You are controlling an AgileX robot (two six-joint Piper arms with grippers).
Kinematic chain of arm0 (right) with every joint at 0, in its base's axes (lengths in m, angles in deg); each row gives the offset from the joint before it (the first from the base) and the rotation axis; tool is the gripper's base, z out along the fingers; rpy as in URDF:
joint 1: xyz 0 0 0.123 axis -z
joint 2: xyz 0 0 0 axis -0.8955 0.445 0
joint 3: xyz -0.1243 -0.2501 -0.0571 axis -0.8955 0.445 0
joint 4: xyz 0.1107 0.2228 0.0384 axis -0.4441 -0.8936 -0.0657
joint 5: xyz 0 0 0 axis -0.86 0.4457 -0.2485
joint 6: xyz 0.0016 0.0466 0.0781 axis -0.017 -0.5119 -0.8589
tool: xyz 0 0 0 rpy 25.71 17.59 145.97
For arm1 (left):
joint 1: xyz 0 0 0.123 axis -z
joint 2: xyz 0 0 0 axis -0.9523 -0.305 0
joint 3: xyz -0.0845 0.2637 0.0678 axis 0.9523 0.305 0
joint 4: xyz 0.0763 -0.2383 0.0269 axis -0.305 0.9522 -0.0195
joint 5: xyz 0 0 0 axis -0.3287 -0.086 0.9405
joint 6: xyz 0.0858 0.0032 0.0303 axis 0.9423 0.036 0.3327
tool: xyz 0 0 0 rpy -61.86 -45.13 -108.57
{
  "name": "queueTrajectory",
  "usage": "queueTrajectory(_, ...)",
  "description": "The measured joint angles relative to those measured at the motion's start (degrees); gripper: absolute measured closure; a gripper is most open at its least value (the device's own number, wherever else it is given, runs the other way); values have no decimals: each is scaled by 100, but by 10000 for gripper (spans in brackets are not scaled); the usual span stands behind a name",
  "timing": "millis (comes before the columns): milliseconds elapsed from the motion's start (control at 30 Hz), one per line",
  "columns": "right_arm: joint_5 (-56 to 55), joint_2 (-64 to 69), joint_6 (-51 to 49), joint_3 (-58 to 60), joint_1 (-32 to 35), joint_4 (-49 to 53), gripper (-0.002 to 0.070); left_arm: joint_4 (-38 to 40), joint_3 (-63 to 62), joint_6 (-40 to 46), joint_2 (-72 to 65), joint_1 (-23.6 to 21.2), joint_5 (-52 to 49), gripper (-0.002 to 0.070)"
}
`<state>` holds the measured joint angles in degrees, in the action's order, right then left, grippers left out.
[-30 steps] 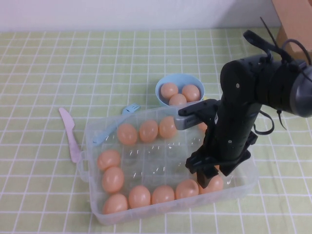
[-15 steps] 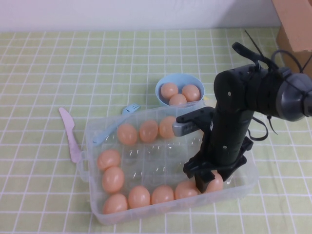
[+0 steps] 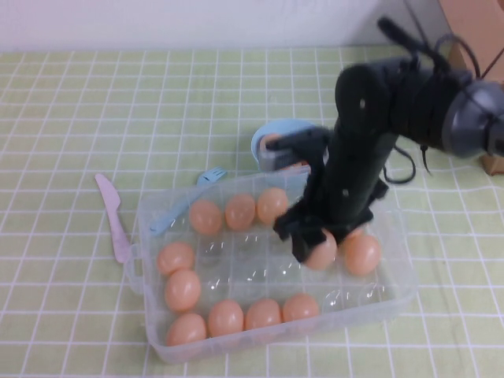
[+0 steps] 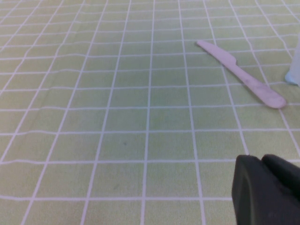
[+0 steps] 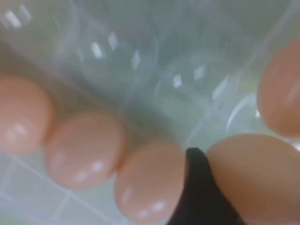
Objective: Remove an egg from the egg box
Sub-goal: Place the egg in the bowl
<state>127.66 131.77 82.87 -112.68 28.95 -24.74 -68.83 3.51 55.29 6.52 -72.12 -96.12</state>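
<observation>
Bright, even light; the right wrist view is blurred, with glare on plastic.

Green checked tablecloth [image 3: 157, 102], white wall [image 3: 197, 24] behind, cardboard box [image 3: 480, 31] corner

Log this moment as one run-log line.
right gripper: shut on egg, above egg box | left gripper: over the table near knife

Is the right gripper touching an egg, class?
Touching. In the right wrist view, a dark finger presses against the egg; the high view shows the right gripper shut on it above the egg box.
</observation>
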Motion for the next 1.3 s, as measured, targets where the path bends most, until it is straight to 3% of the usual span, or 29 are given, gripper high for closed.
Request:
queueTrajectory(200, 78, -170, 0, -833, 0, 98, 307, 0, 0, 0, 0, 0, 0, 678)
queueTrajectory(367, 87, -245, 0, -1234, 0, 1198, 307, 0, 0, 0, 0, 0, 0, 678)
queueTrajectory(533, -875, -168, 0, -1246, 77, 1813, 307, 0, 0, 0, 0, 0, 0, 678)
queueTrajectory(900, -3377, 830, 0, -1259, 307, 1881, 307, 0, 0, 0, 0, 0, 0, 678)
queueTrajectory(1033, -3656, 1078, 0, -1259, 425, 1881, 303, 0, 0, 0, 0, 0, 0, 678)
queueTrajectory(1300, -3739, 1236, 0, -1259, 546, 1692, 204, 0, 0, 0, 0, 0, 0, 678)
